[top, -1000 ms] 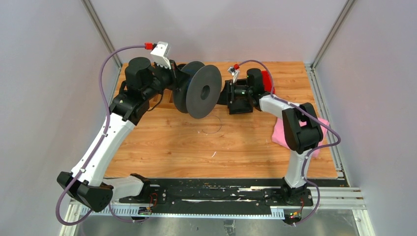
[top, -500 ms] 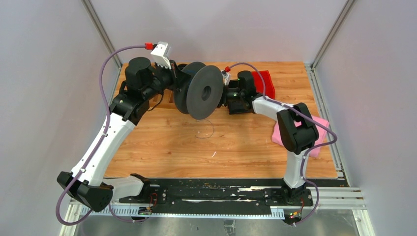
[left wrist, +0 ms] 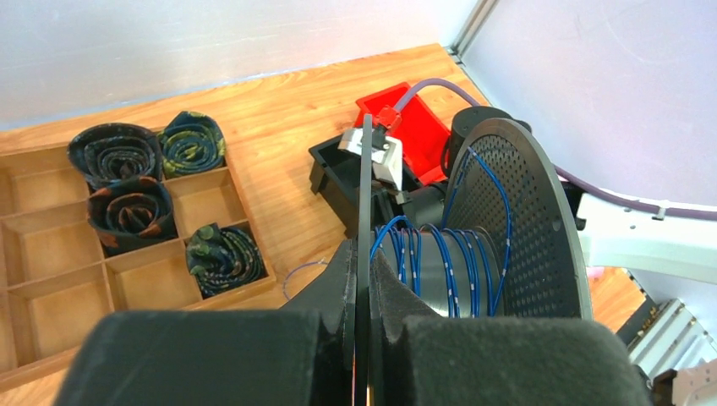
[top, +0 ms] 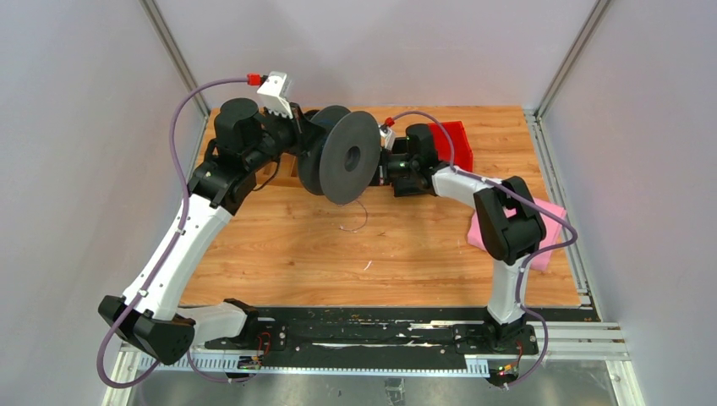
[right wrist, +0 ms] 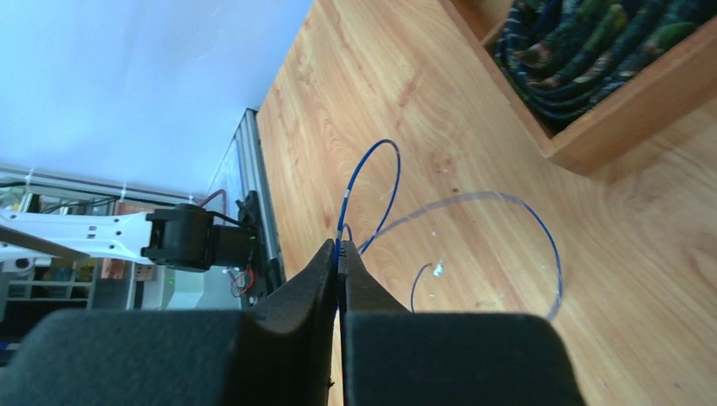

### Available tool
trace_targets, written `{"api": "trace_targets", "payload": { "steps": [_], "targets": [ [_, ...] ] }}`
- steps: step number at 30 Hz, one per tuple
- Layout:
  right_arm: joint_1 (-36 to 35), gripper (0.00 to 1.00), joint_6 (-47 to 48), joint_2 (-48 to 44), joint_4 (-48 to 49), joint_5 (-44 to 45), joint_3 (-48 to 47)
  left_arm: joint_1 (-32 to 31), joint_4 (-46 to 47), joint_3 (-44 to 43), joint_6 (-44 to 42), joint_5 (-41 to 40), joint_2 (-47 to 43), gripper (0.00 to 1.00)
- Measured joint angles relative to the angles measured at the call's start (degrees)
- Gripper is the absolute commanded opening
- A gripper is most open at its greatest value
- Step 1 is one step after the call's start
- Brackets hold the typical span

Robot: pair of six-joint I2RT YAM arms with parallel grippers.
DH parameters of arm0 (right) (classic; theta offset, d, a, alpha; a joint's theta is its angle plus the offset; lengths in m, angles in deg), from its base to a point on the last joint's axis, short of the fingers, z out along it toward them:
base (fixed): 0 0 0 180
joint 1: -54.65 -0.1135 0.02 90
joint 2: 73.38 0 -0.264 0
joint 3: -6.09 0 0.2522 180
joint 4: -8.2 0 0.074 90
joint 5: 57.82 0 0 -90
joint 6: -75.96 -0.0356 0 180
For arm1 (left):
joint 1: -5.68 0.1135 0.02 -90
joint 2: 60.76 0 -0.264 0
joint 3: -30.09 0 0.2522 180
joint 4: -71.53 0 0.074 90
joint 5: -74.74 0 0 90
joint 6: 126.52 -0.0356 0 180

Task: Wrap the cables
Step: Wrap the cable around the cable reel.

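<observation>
Left gripper (left wrist: 363,258): fingers pressed together on the thin edge of the spool's (top: 348,158) left flange, which runs edge-on between them in the left wrist view. The grey spool is held above the table (top: 279,245), toward the far middle, with its axis running left to right.

Right gripper (right wrist: 340,254): fingers pressed together, pinching the blue wire (right wrist: 348,193) at the tips. In the top view it sits just right of the spool's right flange; contact with the flange cannot be determined.

Wire, location:
- Several turns lie around the spool's core between the two flanges, loosely spaced, and one strand climbs the inner face of the perforated right flange.
- From the right gripper's pinch a loop rises and curves back down.
- A further loose loop lies on the table below the spool, ending in a free tip on the wood.

Other items:
- A wooden tray (left wrist: 199,203) with compartments lies at the far left; four compartments each hold a dark rolled bundle (left wrist: 114,152).
- A red bin (top: 452,139) stands at the far right, behind the right wrist.
- A black box (left wrist: 334,169) stands beside the red bin, on the tray's side.
- A pink cloth (top: 476,230) lies at the right edge, partly under the right arm.
</observation>
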Motion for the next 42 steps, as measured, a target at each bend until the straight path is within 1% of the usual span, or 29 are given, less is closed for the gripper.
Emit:
{"api": "trace_targets", "payload": {
  "steps": [3, 5, 11, 16, 21, 28, 33, 37, 42],
  "targets": [
    [1.1, 0.01, 1.6, -0.3, -2.2, 0.9, 0.0, 0.6, 0.0, 0.5, -0.2, -0.5, -0.1, 0.00],
    [2.9, 0.01, 4.1, -1.1, -5.6, 1.9, 0.0, 1.2, -0.2, 0.6, -0.3, -1.1, -0.1, 0.00],
    [11.1, 0.01, 14.3, -6.5, -16.2, 6.6, 0.0, 3.6, -1.5, 0.5, -0.3, -3.8, -0.8, 0.00],
    [16.2, 0.01, 22.8, -11.2, -23.4, 9.0, 1.3, 5.6, -3.0, -0.2, -0.3, -6.4, -1.2, 0.00],
    [21.2, 0.03, 30.2, -12.9, -30.1, 8.8, 2.6, 8.0, -3.8, -0.2, 0.1, -7.4, -1.6, 0.00],
    [27.1, 0.06, 38.6, -15.0, -38.7, 5.2, 3.3, 9.6, -5.6, -0.7, 0.7, -8.2, -1.6, 0.00],
    [29.0, 0.06, 45.0, -17.8, -44.7, 5.5, 3.7, 11.1, -5.5, -2.0, 0.7, -9.9, -1.6, 0.00],
    [29.2, 0.03, 50.1, -21.2, -49.0, 8.2, 3.9, 11.2, -5.5, -2.0, 0.7, -10.1, -1.6, 0.00],
    [30.1, 0.01, 54.2, -25.4, -52.5, 12.7, 3.9, 11.2, -5.6, -2.0, 0.7, -10.3, -1.6, 0.00]
  ]
}}
